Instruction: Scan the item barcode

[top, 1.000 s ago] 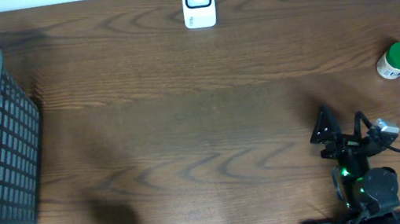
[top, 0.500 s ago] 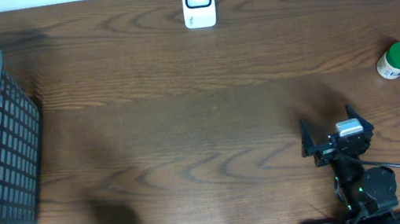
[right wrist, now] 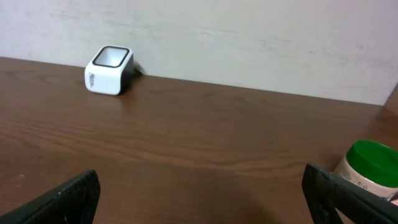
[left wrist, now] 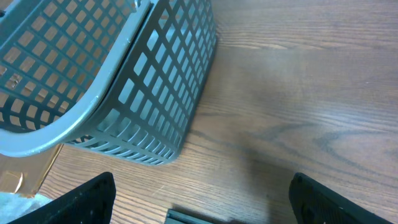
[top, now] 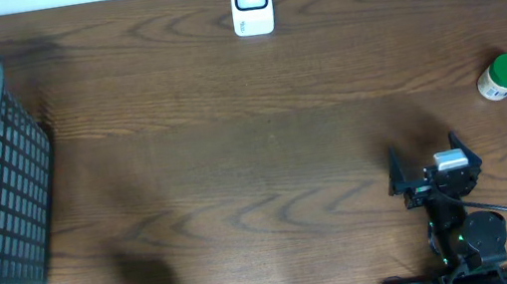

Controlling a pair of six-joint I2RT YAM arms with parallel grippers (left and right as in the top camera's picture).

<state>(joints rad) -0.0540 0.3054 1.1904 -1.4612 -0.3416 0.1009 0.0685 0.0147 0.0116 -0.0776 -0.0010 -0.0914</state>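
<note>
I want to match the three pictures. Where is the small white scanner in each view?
Overhead: the white scanner stands at the top edge, near the middle.
Left wrist: not in it; this view shows the grey basket instead.
Right wrist: the white scanner is at the upper left, close to the wall.
Shared landmark: the green-lidded bottle, at the right edge overhead and at the lower right in the right wrist view.

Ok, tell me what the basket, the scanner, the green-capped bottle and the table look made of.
Basket: grey plastic, matte; moulded lattice walls with a solid rim.
Scanner: white hard plastic, slightly glossy, with a dark window.
Bottle: probably plastic; smooth green cap, white body.
Table: brown wood grain, low sheen; solid wood or laminate, cannot tell.
</note>
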